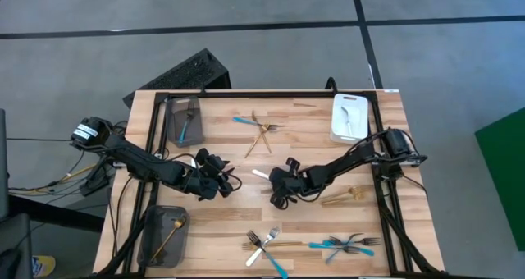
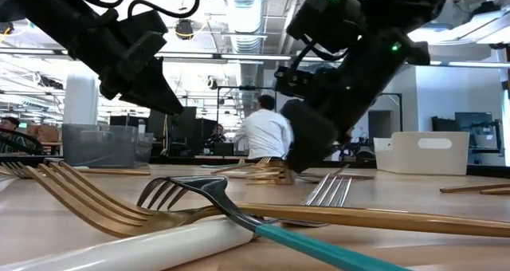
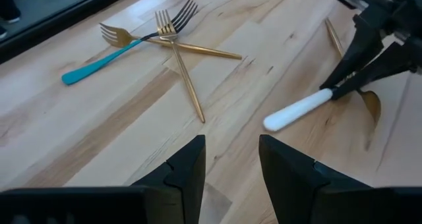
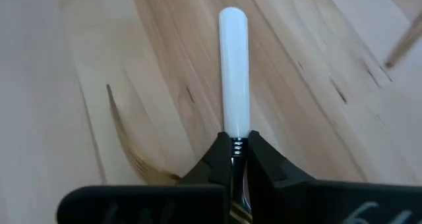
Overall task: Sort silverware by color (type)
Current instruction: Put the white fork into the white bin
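Right gripper (image 4: 236, 159) is clamped on a white-handled utensil (image 4: 233, 66) mid-bench, pinching it right by the neck, so it could pivot or slip out. Left gripper (image 3: 231, 171) hangs open nearby, empty.

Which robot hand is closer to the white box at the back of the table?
The right. Its end effector sits mid-table, clamping a white-handled utensil, on the same side as the white box. The left end effector, open and empty, is farther across the table.
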{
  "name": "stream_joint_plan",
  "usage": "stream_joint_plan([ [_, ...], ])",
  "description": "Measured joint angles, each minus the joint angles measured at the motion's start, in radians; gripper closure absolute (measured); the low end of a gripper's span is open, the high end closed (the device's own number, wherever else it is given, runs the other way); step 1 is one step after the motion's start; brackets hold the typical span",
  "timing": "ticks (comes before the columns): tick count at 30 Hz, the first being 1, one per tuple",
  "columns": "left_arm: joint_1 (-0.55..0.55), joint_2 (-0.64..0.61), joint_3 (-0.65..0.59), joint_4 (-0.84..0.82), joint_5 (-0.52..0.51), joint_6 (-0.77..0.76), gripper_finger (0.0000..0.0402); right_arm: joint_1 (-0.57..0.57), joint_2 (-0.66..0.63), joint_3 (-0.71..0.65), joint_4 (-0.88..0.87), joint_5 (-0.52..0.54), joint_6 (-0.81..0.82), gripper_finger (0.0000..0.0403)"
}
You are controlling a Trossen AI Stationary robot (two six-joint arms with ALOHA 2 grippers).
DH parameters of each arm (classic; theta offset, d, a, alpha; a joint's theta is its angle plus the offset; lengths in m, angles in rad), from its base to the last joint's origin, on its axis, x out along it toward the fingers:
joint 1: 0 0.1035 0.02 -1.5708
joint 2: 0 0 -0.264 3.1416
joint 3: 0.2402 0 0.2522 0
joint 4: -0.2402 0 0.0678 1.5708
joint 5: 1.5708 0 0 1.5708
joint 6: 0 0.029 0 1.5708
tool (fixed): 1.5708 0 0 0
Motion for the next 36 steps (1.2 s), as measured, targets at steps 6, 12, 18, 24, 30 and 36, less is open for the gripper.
stream_joint_plan([
  [6, 0.0, 0.0, 0.0, -0.004, 0.0, 0.0, 0.0271, 0.019, -0.104, -0.006, -0.018, -0.013, -0.026, 0.0372],
  [12, 0.0, 0.0, 0.0, -0.023, 0.001, 0.0, 0.0271, 0.074, -0.213, -0.007, 0.004, 0.132, -0.089, 0.039],
  [18, 0.0, 0.0, 0.0, -0.022, 0.0, 0.0, 0.0271, 0.126, -0.282, -0.005, -0.022, 0.311, -0.128, 0.039],
  [24, 0.0, 0.0, 0.0, -0.022, 0.002, 0.0, 0.0271, 0.082, -0.266, -0.006, -0.053, 0.158, -0.148, 0.0361],
  [30, 0.0, 0.0, 0.0, -0.02, 0.002, 0.0, 0.0271, 0.032, -0.132, -0.004, 0.205, -0.072, -0.177, 0.0319],
  [36, 0.0, 0.0, 0.0, -0.022, 0.0, 0.0, 0.0271, 0.027, 0.013, 0.023, 0.344, -0.212, -0.431, 0.028],
])
